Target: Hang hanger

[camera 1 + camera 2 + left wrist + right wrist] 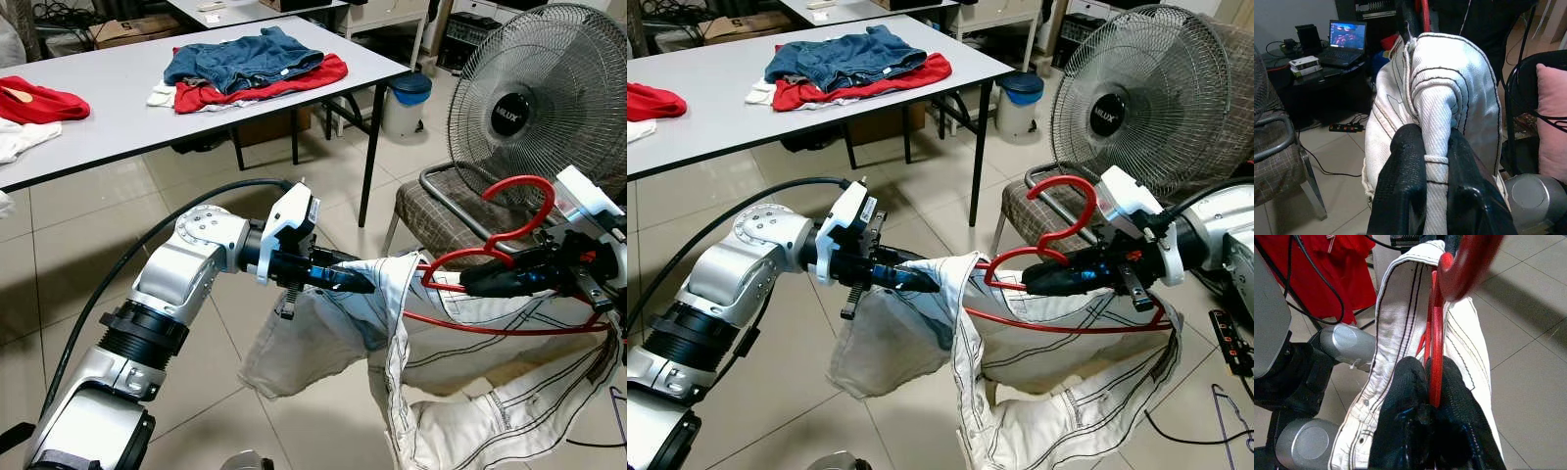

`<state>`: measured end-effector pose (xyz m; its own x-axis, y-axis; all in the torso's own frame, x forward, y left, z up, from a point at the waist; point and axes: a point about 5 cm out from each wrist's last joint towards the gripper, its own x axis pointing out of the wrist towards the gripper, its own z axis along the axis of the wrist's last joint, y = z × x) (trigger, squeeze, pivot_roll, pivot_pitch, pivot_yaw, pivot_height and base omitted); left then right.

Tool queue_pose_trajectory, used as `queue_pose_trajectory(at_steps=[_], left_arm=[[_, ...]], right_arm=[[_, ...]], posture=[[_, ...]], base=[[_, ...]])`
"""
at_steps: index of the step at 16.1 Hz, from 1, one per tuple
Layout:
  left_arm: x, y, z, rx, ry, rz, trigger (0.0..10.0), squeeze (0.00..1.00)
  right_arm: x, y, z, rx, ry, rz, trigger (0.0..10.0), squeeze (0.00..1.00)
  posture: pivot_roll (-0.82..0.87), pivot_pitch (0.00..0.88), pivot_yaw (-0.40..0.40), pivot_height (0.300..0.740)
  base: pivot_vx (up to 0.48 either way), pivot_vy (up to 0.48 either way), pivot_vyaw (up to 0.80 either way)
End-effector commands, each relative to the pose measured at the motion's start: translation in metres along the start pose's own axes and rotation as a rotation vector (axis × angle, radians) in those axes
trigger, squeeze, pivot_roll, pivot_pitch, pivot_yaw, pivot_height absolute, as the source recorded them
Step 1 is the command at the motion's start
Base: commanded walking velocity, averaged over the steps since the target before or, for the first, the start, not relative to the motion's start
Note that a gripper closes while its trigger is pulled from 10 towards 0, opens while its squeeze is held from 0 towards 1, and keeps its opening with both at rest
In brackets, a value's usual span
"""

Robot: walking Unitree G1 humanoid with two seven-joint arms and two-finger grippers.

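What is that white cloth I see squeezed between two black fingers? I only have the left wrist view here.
Observer: It is a white garment draped over a red hanger, held up between both arms above the tiled floor.
Operator: Who holds the hanger?
Observer: The right gripper is shut on the hanger's red wire, just below the hook.
Operator: And my fingers, where on the cloth are they?
Observer: The left gripper pinches the garment's edge at the hanger's left end.
Operator: Anything nearby I cannot see?
Observer: A grey table behind carries blue and red clothes; I see no rail to hang it on.
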<state>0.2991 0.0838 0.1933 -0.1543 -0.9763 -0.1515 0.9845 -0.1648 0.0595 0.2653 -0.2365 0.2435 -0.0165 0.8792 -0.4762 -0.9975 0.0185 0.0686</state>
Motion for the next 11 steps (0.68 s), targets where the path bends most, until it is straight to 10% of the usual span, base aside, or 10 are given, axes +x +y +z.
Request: queue_pose_trajectory(at_steps=[1,4,5,6,7,11], left_arm=[[-0.003,0.003,0.015,0.072,-0.067,0.025,0.0,0.00],[-0.004,0.004,0.014,0.070,-0.062,0.058,0.0,0.00],[-0.004,0.005,0.015,0.044,-0.096,0.061,10.0,0.00],[-0.004,0.005,0.016,0.037,-0.104,0.058,10.0,0.21],[-0.004,0.004,0.015,0.025,-0.102,0.049,10.0,1.00],[-0.005,0.003,0.014,0.012,-0.098,0.046,10.0,1.00]], right_arm=[[0.003,0.000,0.002,-0.002,0.027,0.023,0.0,0.00],[0.003,0.001,0.001,0.001,0.026,0.024,0.0,0.00],[0.003,0.000,0.001,0.002,0.026,0.022,0.0,0.00],[0.003,0.000,0.000,0.003,0.026,0.021,0.0,0.00],[0.004,0.000,-0.001,0.006,0.030,0.016,0.0,0.00],[0.004,-0.003,-0.010,0.031,0.062,-0.051,0.0,0.00]], posture=[[-0.15,0.000,-0.006,0.740],[-0.15,0.000,-0.004,0.740],[-0.15,0.000,-0.004,0.740],[-0.15,0.000,-0.002,0.740],[-0.16,0.000,0.001,0.740],[-0.16,0.000,0.003,0.740]], base=[[0.000,0.000,0.00],[0.000,0.000,0.00],[0.000,0.000,0.00],[0.000,0.000,0.00],[0.000,0.000,0.00],[0.000,0.000,0.00]])
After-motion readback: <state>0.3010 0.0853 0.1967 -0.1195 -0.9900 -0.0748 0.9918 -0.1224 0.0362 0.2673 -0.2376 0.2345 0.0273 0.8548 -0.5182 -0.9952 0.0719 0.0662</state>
